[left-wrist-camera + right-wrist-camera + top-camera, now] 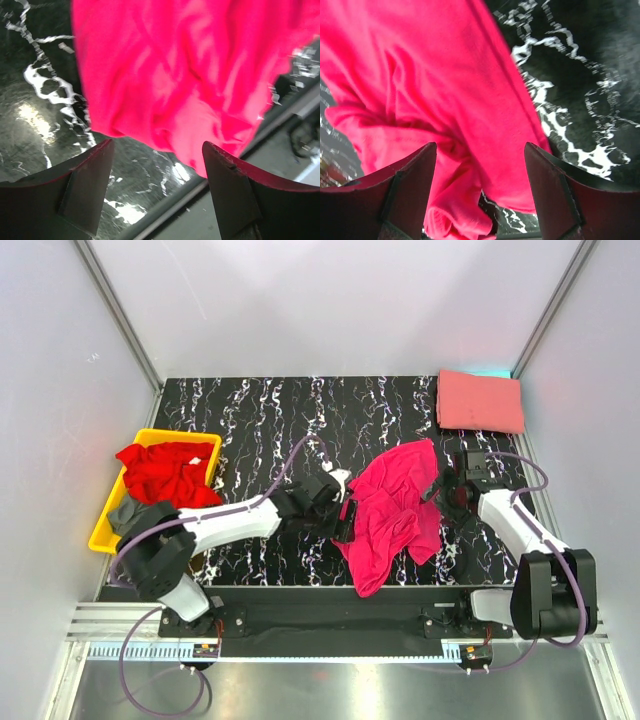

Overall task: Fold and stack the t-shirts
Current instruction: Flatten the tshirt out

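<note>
A crumpled magenta t-shirt [393,510] lies on the black marbled mat, between my two grippers. My left gripper [342,508] is open at the shirt's left edge; in the left wrist view the shirt [190,75] lies just ahead of the fingertips [102,155]. My right gripper [440,488] is open at the shirt's right edge, with the shirt [435,100] lying between and ahead of its fingers [540,160]. A folded salmon pink t-shirt [480,401] lies at the mat's far right corner. A red t-shirt [165,472] and a grey one [122,512] lie in the bin.
A yellow plastic bin [105,525] stands at the left edge of the mat [260,410]. Grey walls close in the back and both sides. The mat's front edge and a metal rail [330,620] run below the shirt.
</note>
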You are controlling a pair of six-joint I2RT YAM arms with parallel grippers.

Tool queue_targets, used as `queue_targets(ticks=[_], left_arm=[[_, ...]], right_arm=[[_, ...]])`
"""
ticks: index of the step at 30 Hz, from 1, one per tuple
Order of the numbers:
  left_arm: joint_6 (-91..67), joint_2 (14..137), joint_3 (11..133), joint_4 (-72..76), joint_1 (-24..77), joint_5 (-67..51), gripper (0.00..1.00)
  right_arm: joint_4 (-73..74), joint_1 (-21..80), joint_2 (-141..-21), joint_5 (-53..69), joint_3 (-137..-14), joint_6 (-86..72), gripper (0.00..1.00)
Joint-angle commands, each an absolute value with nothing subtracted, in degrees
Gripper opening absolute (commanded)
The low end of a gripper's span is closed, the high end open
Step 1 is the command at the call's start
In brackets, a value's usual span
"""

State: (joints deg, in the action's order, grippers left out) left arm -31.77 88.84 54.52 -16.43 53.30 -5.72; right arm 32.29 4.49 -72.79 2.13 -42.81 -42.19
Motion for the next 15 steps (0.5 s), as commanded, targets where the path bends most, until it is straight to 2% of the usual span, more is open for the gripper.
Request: queue_targets(ticks=[1,6,9,10,11,13,15], left_arm=[[-33.31,91.84,55.99,-15.39,53.17,-3.07,0.77],[-34.01,96.67,57.04,-13.45,53.88,-3.17,0.75],[-33.05,98.96,59.14,-15.46,53.7,-0.36,0.51],[-32.96,98.44,59.67,-16.86,53.61,1.74,0.39],[-32.61,97.65,60.11,-19.83,53.35,6.02,0.17],[-31.38,93.63,60.03,-23.27,50.12,9.3,0.04],[-31.38,90.37,59.16,-24.78,45.55,10.99,0.0]], right_arm=[[30.15,3.78,-73.48,-1.84,-42.8,-43.16,0.78],[27.86,3.16,-74.26,-1.58,-40.34,-43.68,0.79],[25.67,3.08,-76.99,-0.26,-39.64,-43.94,0.77],[25.06,3.08,-77.43,1.13,-39.38,-43.86,0.76],[23.92,3.16,-78.39,1.4,-39.03,-43.77,0.75],[23.29,3.16,-78.84,1.84,-38.85,-43.51,0.69],[22.94,3.08,-78.4,1.76,-38.41,-43.42,0.66]])
